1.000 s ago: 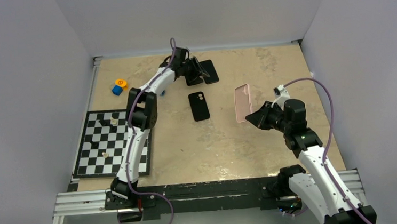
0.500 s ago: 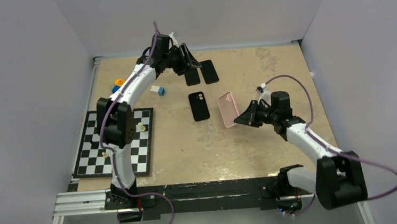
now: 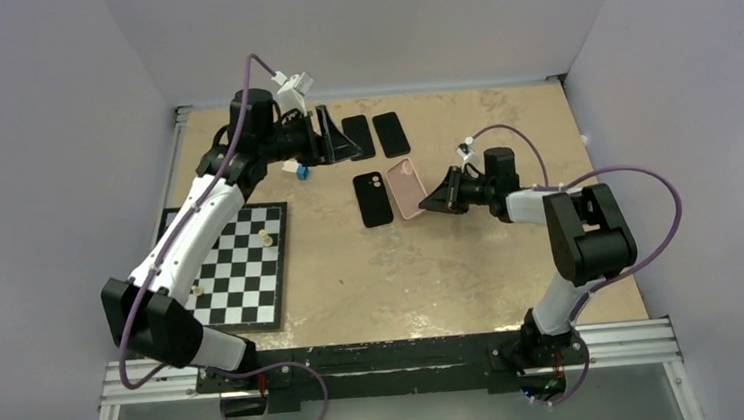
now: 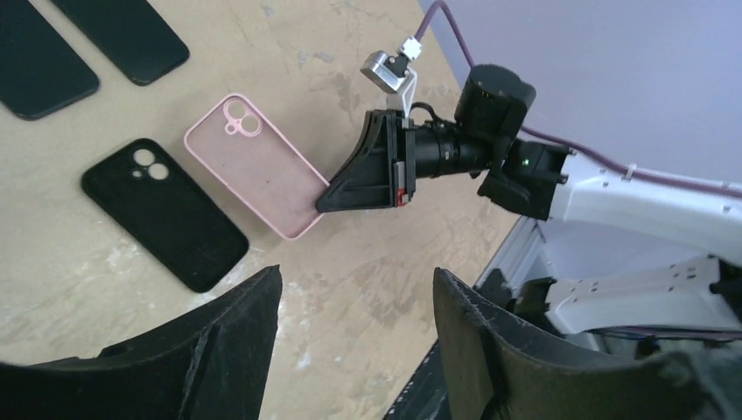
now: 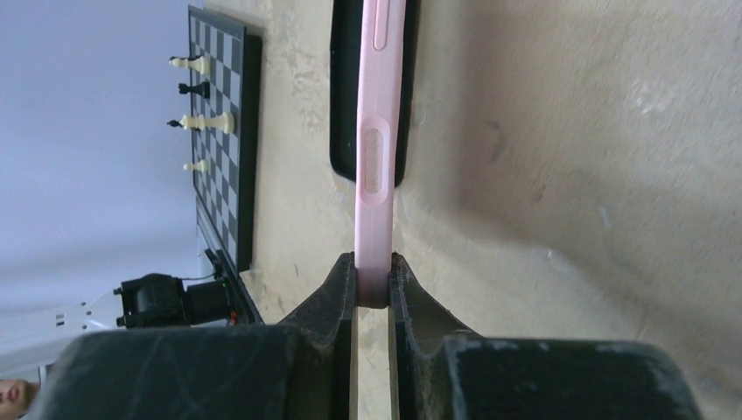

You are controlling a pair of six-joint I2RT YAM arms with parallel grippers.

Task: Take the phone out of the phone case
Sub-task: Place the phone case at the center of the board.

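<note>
Since a second ago the right arm has swung the pink phone case [image 3: 405,189] from the right side of the surface [image 3: 472,262] in toward its middle. The left arm has risen from the far edge. The right tool [image 5: 374,276] is closed hard on one short end of the pink case, which the right wrist view shows edge-on between the fingers [image 5: 337,293]. The case's hollow side and camera cutout face up in the left wrist view. Whether its far end touches the surface cannot be told. Just beside it, on the side toward the left edge, lies a black phone case [image 3: 372,198] with round camera holes; whether a phone sits in it cannot be told. Two black phones [image 3: 374,135] lie flat side by side at the far edge. The left tool [image 4: 354,289] hangs above the surface with its fingers spread wide and nothing between them. A chessboard [image 3: 222,272] with a few pieces sits along the left edge.
</note>
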